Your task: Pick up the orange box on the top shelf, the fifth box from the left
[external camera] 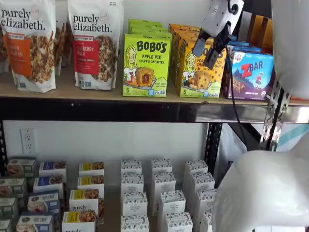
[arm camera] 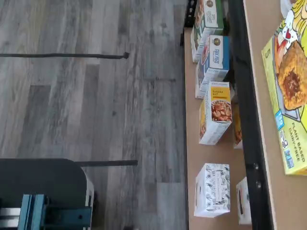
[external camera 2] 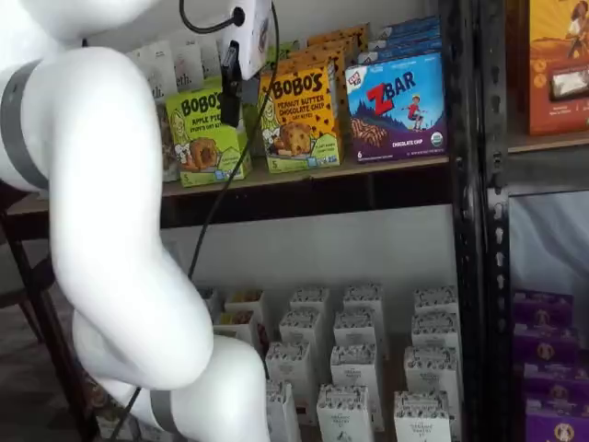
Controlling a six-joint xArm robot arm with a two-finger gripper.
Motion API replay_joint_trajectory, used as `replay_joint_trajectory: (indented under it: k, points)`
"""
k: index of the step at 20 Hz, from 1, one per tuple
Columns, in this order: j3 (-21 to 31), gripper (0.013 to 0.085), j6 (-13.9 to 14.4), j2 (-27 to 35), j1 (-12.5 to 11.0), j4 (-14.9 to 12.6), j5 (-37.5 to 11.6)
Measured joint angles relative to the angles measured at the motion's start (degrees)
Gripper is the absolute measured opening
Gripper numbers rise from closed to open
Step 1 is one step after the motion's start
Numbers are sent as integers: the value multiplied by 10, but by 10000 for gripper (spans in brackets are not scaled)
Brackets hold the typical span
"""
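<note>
1. In both shelf views the orange box is seen upright at the front edge of the top shelf, its printed face turned outward so that it can be read and reached from the front.
2. More orange cartons are lined up behind it, so only the front one is free to be taken.
3. It is flanked closely by a lime-green Apple Pie carton on one side and a blue ZBar carton on the other, leaving little room for fingers at its sides.
4. The gripper is held in front of the orange box's upper part, not touching it as far as can be judged; its two black fingers are spread apart, with nothing between them, ready to straddle the carton.
5. In the wrist view the floor, the lower shelf's small boxes and a lime-green carton are shown.
</note>
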Motion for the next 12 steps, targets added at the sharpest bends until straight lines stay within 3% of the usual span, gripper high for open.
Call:
replay_joint_trajectory:
  k: [3,7,12]
  points:
    - [21,850,-1,-20,3,-10,-36]
    - [18,850,-6,-19,-4,-7,-33]
    - [20,850,-13,-20,-22,29,-44]
